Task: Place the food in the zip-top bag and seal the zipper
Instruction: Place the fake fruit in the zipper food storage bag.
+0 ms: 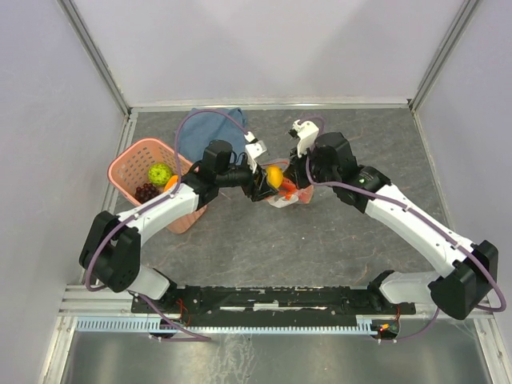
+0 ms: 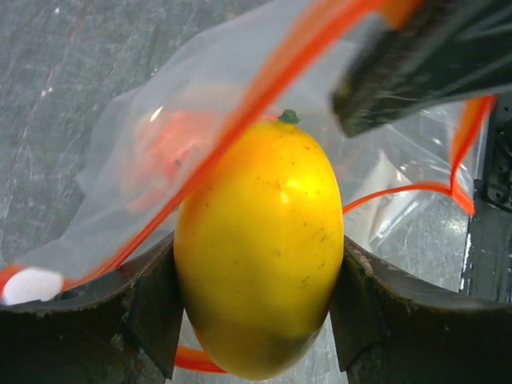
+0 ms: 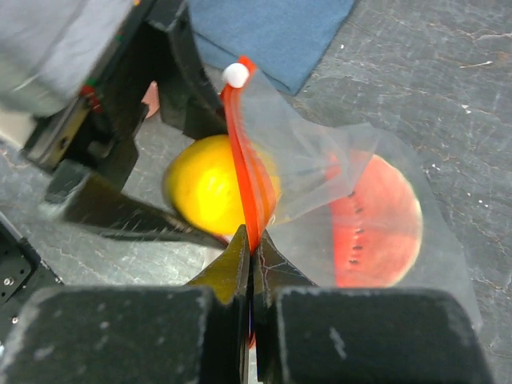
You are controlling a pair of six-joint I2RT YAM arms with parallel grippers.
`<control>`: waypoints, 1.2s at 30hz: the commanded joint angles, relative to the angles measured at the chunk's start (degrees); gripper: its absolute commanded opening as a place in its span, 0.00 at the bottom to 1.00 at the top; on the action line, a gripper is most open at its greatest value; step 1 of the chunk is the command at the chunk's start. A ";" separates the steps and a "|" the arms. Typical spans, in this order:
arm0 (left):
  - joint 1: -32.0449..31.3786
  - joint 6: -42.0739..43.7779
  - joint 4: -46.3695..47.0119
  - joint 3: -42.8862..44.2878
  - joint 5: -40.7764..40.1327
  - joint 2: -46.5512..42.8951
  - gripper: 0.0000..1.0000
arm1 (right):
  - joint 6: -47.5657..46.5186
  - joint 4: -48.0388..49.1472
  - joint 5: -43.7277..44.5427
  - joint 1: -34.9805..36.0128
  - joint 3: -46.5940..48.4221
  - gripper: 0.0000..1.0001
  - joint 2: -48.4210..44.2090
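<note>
The left claw (image 2: 258, 308) grips the yellow fruit (image 2: 260, 232), its stem end aimed forward at the mouth of the bag (image 3: 320, 160), while the right claw (image 3: 250, 260) is clamped on the orange zipper strip (image 3: 242, 160) just beside it.

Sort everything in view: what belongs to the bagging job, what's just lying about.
Job: zip-top bag, zipper, yellow fruit, watermelon slice inside the bag, bumpy ball, grape bunch, orange piece.
Lying about: pink basket holding the waiting food, blue cloth.
</note>
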 commanded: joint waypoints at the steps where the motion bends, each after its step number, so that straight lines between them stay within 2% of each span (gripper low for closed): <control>1: 0.85 -3.04 -0.75 2.24 -2.44 0.31 0.64 | 1.06 2.77 -1.08 0.72 -0.41 0.01 -3.31; 4: 0.82 -3.91 -2.19 3.10 -3.05 0.27 0.64 | 1.11 2.87 -2.08 0.74 -0.26 0.01 -2.82; 12: 0.31 -12.60 -6.76 7.87 -5.97 1.01 0.66 | 3.53 5.79 -5.29 0.74 -1.07 0.02 -1.67; 18: -0.34 -15.94 -14.56 11.77 -9.49 3.56 0.67 | 5.15 7.75 -5.71 0.74 -1.73 0.02 -1.30; 25: -0.92 -21.09 -15.88 11.72 -14.19 0.82 0.77 | 6.16 8.58 -3.85 0.72 -2.15 0.01 -1.22; 27: -0.96 -22.04 -15.88 11.70 -14.41 -0.21 0.83 | 6.29 8.74 -3.13 0.73 -2.38 0.01 -1.18; 36: -0.99 -26.51 -20.48 11.95 -18.68 -4.92 0.85 | 6.77 8.84 -0.78 0.60 -3.60 0.02 -1.48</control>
